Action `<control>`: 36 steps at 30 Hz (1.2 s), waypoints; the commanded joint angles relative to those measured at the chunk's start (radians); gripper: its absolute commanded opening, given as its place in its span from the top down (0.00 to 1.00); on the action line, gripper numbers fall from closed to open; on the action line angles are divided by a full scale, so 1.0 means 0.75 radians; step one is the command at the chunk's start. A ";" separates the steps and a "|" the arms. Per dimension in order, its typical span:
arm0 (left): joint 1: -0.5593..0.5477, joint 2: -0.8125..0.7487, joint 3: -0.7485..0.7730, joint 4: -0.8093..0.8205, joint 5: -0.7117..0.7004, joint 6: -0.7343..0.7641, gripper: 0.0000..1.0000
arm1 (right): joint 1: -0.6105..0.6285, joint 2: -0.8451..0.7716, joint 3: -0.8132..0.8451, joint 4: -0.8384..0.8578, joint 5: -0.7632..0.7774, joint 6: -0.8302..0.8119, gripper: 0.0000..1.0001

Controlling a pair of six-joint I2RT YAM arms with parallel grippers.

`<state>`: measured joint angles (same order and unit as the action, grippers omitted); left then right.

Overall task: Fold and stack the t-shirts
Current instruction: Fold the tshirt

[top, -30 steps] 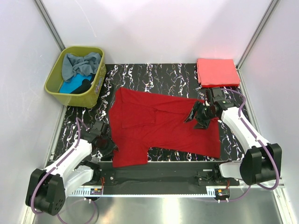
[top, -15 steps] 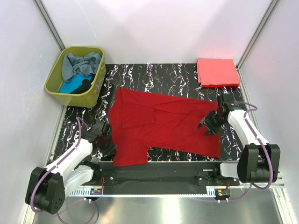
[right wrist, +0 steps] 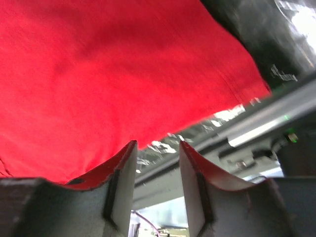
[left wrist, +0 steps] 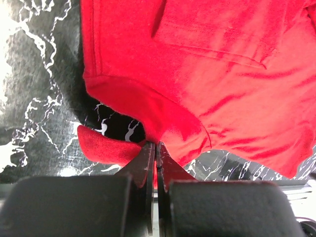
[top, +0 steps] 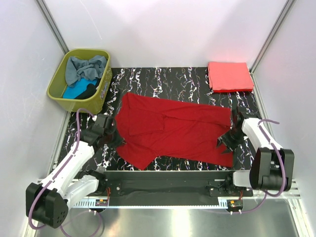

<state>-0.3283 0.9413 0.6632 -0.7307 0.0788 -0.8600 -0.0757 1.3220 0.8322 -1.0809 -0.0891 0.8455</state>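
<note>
A large dark red t-shirt (top: 173,131) lies spread across the black marbled mat (top: 163,79). My left gripper (top: 117,141) is shut on its near-left edge, a sleeve fold, and holds it lifted; the left wrist view shows the red cloth (left wrist: 197,84) pinched between the closed jaws (left wrist: 156,148). My right gripper (top: 225,143) is open at the shirt's near-right corner, with its fingertips at the hem (right wrist: 163,89) and nothing between them (right wrist: 157,148). A folded coral-pink shirt (top: 229,76) lies at the far right corner.
An olive-green basket (top: 57,88) stands at the far left, holding grey-blue (top: 86,66), turquoise (top: 74,91) and black shirts. White walls enclose the mat. A metal rail (top: 163,183) runs along the near edge.
My left gripper closed on the shirt's near-left part and pulled it up and inward, so that flap shrank. My right gripper moved from mid-shirt toward the near-right corner.
</note>
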 commanded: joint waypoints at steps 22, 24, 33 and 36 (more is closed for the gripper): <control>0.055 0.111 0.056 -0.126 -0.166 0.120 0.67 | 0.044 0.548 0.555 0.543 -0.174 -0.315 0.79; 0.051 0.109 0.128 -0.124 -0.203 0.181 0.60 | 0.042 0.563 0.561 0.531 -0.170 -0.340 0.79; -0.014 0.493 0.463 0.205 -0.036 0.337 0.64 | 0.044 0.626 0.639 0.437 -0.182 -0.411 0.77; -0.035 0.767 0.610 0.242 0.020 0.300 0.68 | 0.044 0.661 0.662 0.425 -0.182 -0.452 0.76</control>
<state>-0.3412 1.3701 1.0454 -0.6521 0.0143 -0.6441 -0.0490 1.7962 1.2758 -0.7368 -0.2131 0.5575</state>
